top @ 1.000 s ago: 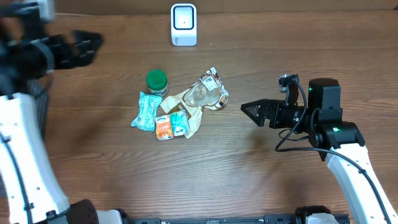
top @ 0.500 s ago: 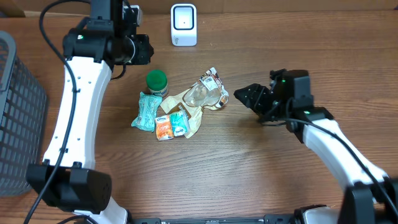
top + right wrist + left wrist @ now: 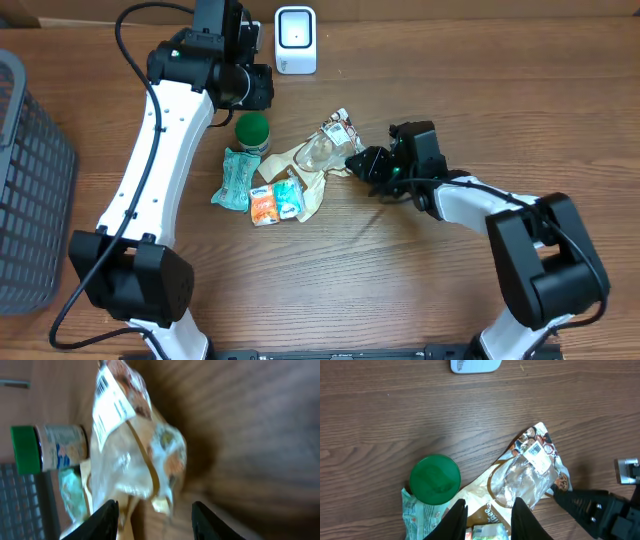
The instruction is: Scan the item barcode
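Note:
A clear snack bag [image 3: 335, 148] printed with brown cookies lies mid-table. Its white barcode label [image 3: 538, 455] faces up. The white scanner [image 3: 295, 40] stands at the back edge. My left gripper [image 3: 255, 88] hovers high between the scanner and the pile. In the left wrist view its fingers [image 3: 455, 519] stand a little apart with nothing between them. My right gripper [image 3: 358, 162] is low at the bag's right edge. It is open, and the bag's corner [image 3: 161, 504] lies between its fingertips [image 3: 106, 519].
A green-lidded jar [image 3: 252, 130] stands left of the bag. A teal packet [image 3: 235, 178] and small orange and teal cartons [image 3: 275, 200] lie in front of the jar. A dark mesh basket [image 3: 30, 190] sits at the left table edge.
My left arm swung in from the far left to hover by the scanner, its jaws narrowing. My right gripper slid left up to the bag's edge, its jaws closing partway.

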